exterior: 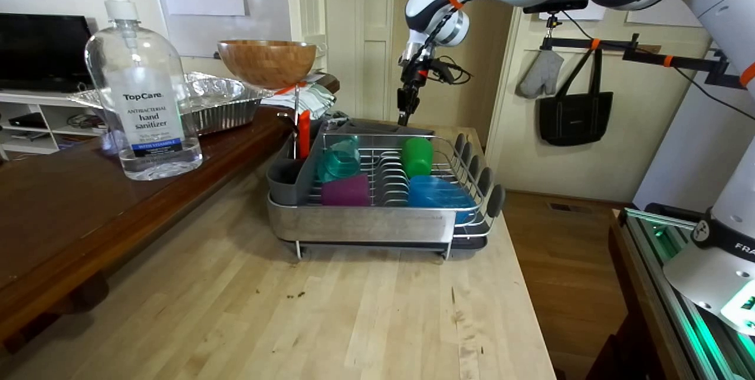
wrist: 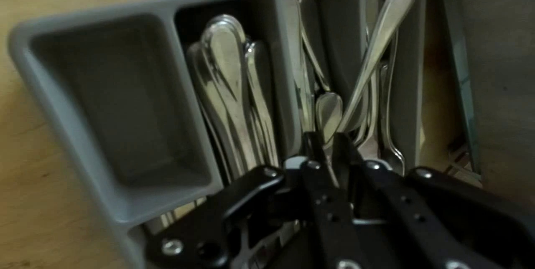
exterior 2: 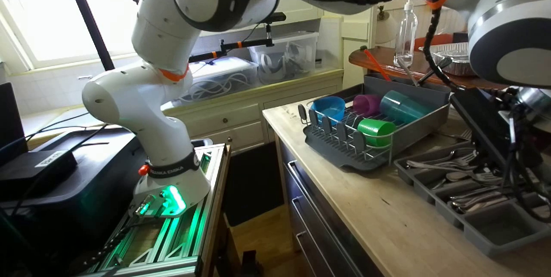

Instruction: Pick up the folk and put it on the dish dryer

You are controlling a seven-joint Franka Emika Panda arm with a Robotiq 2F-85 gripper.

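The dish dryer, a silver wire rack with a grey tray, stands on the wooden counter in both exterior views (exterior: 365, 226) (exterior 2: 424, 128). A grey cutlery tray (exterior 2: 499, 227) lies beside it and fills the wrist view (wrist: 113, 102). Forks and other cutlery (exterior 2: 469, 156) lie in its compartments. My gripper (wrist: 327, 139) points down into the tray, fingertips a narrow gap apart. A tilted silver handle (wrist: 378, 47) runs down to the fingertips; its head is hidden, so I cannot tell if it is a fork or is gripped. The gripper (exterior: 404, 117) is behind the rack in an exterior view.
The rack holds a green cup (exterior: 417, 157), a blue bowl (exterior: 439, 193), a purple cup (exterior: 346, 190) and a teal cup (exterior: 341, 160). A raised brown table (exterior: 118, 203) bears a sanitizer bottle (exterior: 147, 108), a foil tray (exterior: 227, 114) and a wooden bowl (exterior: 267, 64).
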